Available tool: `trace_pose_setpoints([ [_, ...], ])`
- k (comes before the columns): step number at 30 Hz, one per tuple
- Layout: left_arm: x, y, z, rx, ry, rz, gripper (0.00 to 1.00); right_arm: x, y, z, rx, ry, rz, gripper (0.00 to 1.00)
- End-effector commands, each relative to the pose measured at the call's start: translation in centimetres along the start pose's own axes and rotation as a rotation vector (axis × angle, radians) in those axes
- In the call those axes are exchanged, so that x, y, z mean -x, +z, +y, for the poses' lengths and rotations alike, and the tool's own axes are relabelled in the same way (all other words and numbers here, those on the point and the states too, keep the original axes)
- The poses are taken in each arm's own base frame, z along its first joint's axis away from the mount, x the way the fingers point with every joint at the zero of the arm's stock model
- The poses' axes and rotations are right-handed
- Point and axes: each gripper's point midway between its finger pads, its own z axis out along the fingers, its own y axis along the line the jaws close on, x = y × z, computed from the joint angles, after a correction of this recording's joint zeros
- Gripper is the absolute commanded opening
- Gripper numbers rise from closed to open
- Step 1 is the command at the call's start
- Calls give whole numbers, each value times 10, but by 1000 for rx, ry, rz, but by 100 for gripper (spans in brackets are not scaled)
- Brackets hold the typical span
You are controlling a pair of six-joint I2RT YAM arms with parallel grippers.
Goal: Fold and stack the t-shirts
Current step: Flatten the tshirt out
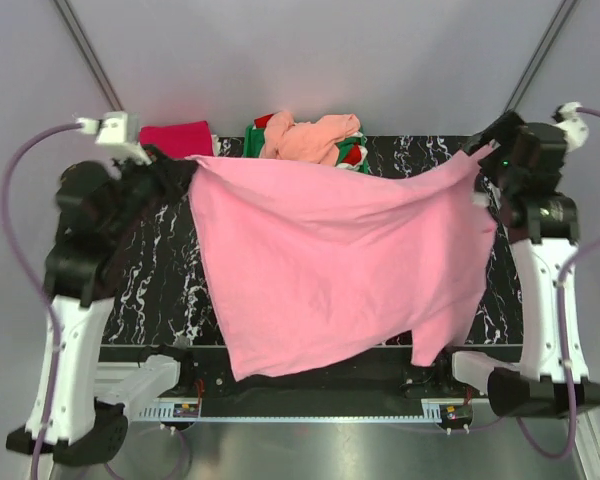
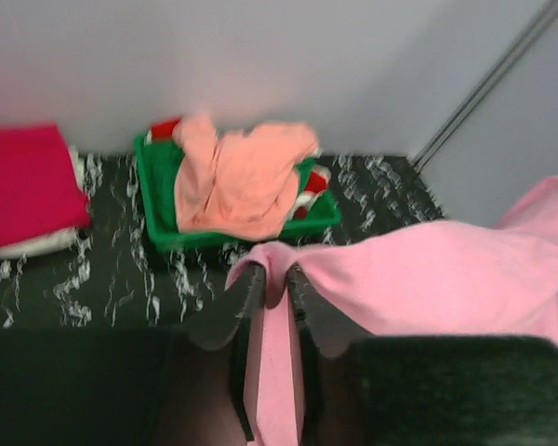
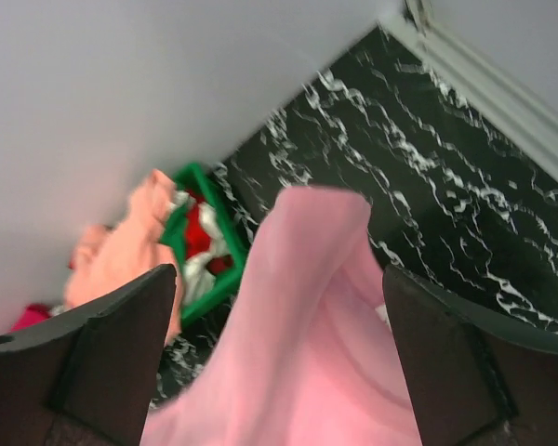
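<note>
A bubblegum pink t-shirt (image 1: 340,260) hangs spread wide over the black marble table (image 1: 150,290), its lower edge falling past the near edge. My left gripper (image 1: 185,170) is shut on its far left corner; the left wrist view shows the pink cloth (image 2: 446,279) pinched between the fingers of that gripper (image 2: 274,279). My right gripper (image 1: 480,165) is at the far right corner; in the right wrist view it (image 3: 279,274) stands wide open with the pink cloth (image 3: 298,353) rising loose between the fingers.
A green tray (image 1: 252,140) at the back holds a crumpled peach-salmon shirt (image 1: 310,138) over red and white cloth. A folded crimson shirt (image 1: 175,138) lies left of it, on a white one (image 2: 37,243). Walls close the back.
</note>
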Motion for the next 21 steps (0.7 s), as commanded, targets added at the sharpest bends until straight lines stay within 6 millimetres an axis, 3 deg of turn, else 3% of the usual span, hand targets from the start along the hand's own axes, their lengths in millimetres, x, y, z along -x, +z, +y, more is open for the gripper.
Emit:
trace_pose_setpoints([
  [1, -71, 62, 48, 139, -8, 223, 61, -31, 26, -19, -58, 29, 41, 100],
  [2, -88, 64, 56, 170, -25, 281, 84, -43, 27, -26, -69, 33, 59, 100],
  [3, -106, 66, 63, 194, -40, 331, 99, -52, 27, -35, -86, 37, 66, 100],
  [4, -137, 65, 73, 229, -66, 410, 99, -63, 27, -44, -112, 41, 81, 100],
  [6, -161, 59, 82, 272, -96, 456, 99, -91, 23, -67, -157, 26, 128, 100],
  [7, -184, 52, 88, 300, -137, 494, 99, -101, 22, -74, -171, 22, 153, 100],
  [9, -200, 42, 92, 323, -160, 515, 99, -130, 20, -91, -200, 6, 223, 100],
  [10, -221, 36, 97, 350, -191, 548, 99, -139, 20, -95, -201, 0, 244, 100],
  [11, -224, 29, 97, 353, -206, 538, 99, -155, 18, -107, -220, -9, 273, 100],
  [12, -241, 25, 98, 349, -226, 563, 99, -160, 19, -108, -210, -5, 278, 100],
  [14, -258, 22, 89, 324, -327, 569, 99, -190, 23, -118, -206, -10, 345, 100],
  [15, -260, 21, 82, 295, -331, 582, 99, -191, 23, -114, -185, -3, 350, 100],
  [21, -334, 30, 40, 257, -338, 730, 99, -261, 47, -114, -163, -12, 637, 100],
])
